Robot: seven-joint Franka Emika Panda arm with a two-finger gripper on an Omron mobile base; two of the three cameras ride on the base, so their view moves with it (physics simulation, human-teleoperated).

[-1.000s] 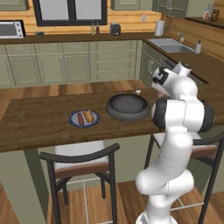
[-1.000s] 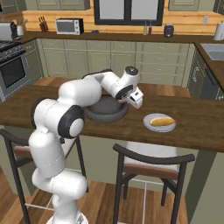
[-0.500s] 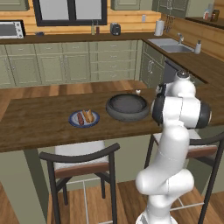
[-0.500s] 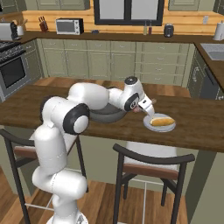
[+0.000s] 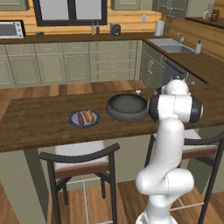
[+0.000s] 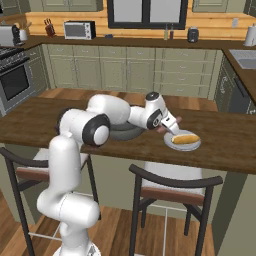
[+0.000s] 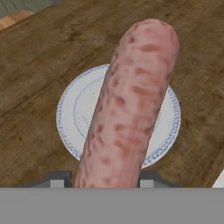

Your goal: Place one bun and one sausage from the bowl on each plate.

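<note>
Wooden counter [image 7: 39, 65], gripper [image 7: 103, 180] holding sausage [image 7: 131, 100]

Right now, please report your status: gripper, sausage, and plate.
Gripper shut on sausage. Hovering over right plate, bun already there. Left plate has both. Nothing in the way.

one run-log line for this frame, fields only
phase: carry to second plate | gripper: shut on sausage | over plate holding bun | far plate: bun+sausage | bowl
</note>
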